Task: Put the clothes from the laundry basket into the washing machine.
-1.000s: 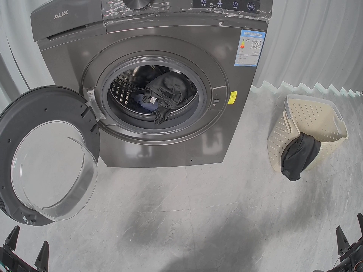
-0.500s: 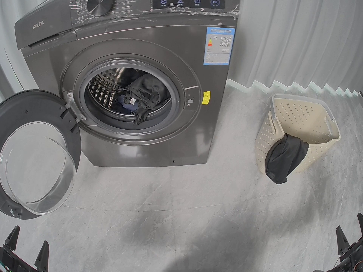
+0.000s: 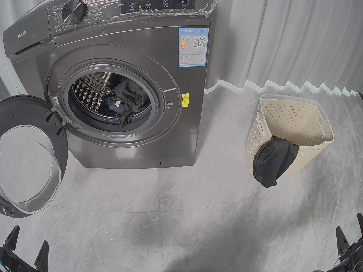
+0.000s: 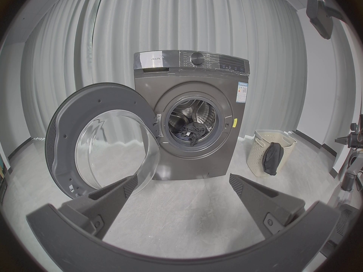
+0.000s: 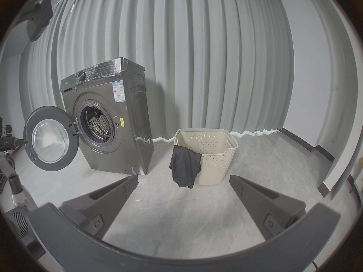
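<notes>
a soft black garment (image 3: 274, 165) drapes over the rim of the cream perforated plastic laundry basket (image 3: 291, 118) on the marbled floor (image 3: 189, 216). crumpled dark clothes (image 3: 126, 99) lie in the grey washing machine (image 3: 124, 152) drum. the left gripper (image 4: 182, 177) and right gripper (image 5: 183, 178) spread their wedge-shaped fingers wide, empty.

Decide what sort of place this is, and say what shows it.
Probably a staged laundry area: a dark grey front-loading washing machine with its door open, a cream perforated plastic laundry basket with a black garment draped over its rim, and pale pleated curtains behind.
</notes>
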